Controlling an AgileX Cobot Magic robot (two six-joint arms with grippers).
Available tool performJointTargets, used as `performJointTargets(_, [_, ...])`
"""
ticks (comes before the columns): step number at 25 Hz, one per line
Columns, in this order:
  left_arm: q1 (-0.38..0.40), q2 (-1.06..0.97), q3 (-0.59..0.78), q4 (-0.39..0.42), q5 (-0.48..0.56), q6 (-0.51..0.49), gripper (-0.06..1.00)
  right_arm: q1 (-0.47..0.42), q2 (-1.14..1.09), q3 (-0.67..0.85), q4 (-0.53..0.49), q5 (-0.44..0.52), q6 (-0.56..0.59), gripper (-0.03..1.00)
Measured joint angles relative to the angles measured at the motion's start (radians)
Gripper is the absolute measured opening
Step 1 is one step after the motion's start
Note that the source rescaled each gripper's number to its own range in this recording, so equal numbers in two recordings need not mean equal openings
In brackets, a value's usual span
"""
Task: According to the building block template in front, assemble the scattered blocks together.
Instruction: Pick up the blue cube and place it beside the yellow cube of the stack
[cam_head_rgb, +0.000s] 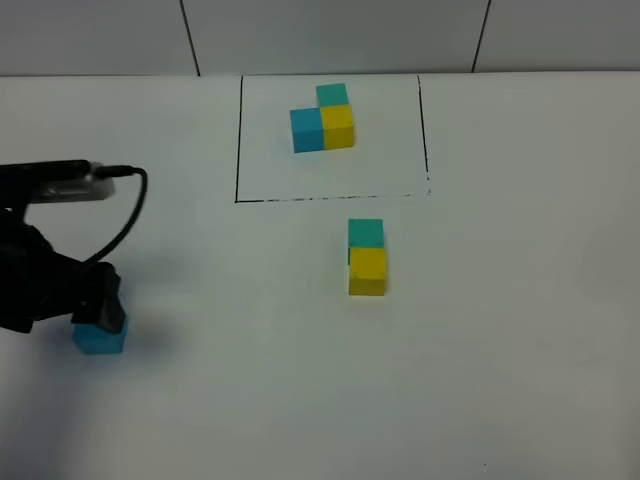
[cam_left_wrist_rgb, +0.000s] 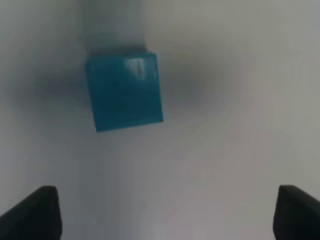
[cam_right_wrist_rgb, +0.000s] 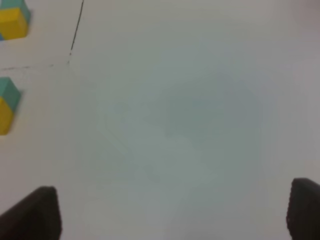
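I see left jaws released at the smooth blue cube (cam_left_wrist_rgb: 125, 92) near the white worktop's (cam_head_rgb: 520, 350) left edge. Right jaws released, empty. Teal cube (cam_head_rgb: 365, 233) touches yellow cube (cam_head_rgb: 367, 272) mid-worktop.

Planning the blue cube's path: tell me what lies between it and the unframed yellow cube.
Nothing: in the exterior high view only bare white table separates the blue cube from the yellow cube.

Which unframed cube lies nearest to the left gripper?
The blue cube: it sits alone beside the left gripper, while the teal cube and yellow cube touch each other mid-table.
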Motion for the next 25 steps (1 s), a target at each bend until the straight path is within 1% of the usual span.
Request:
performJointTargets(2, [-0.021, 0.061, -0.009, 0.067, -0.019, -0.066, 1.00, 0.000, 0.000, 0.000, 0.000, 0.000, 0.006, 0.82])
performJointTargets(6, [-0.023, 0.099, -0.017, 0.193, -0.028, -0.158, 1.00, 0.000, 0.000, 0.000, 0.000, 0.000, 0.006, 0.82])
performJointTargets(8, [-0.023, 0.099, -0.017, 0.212, -0.043, -0.181, 1.00, 0.000, 0.000, 0.000, 0.000, 0.000, 0.006, 0.82])
performJointTargets(13, [-0.023, 0.099, -0.017, 0.185, -0.119, -0.190, 1.00, 0.000, 0.000, 0.000, 0.000, 0.000, 0.006, 0.82])
performJointTargets(17, [-0.023, 0.108, -0.017, 0.170, -0.140, -0.190, 1.00, 0.000, 0.000, 0.000, 0.000, 0.000, 0.006, 0.82])
performJointTargets(25, [-0.023, 0.207, 0.047, 0.143, -0.236, -0.193, 1.00, 0.000, 0.000, 0.000, 0.000, 0.000, 0.006, 0.82])
